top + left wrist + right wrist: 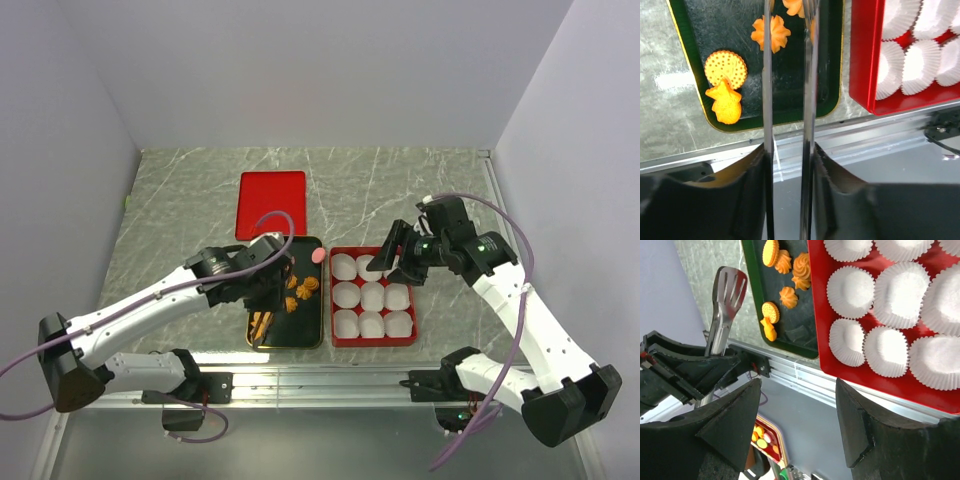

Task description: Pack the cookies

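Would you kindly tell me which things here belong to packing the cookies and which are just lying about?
Belong to the job: the cookies on the dark tray; the red box of white paper cups; the tongs clamped in the left gripper.
Lying about: the flat red panel behind the tray, possibly the box's lid; the metal rail along the near edge.

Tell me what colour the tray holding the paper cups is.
The tray is red, clearest in the right wrist view.
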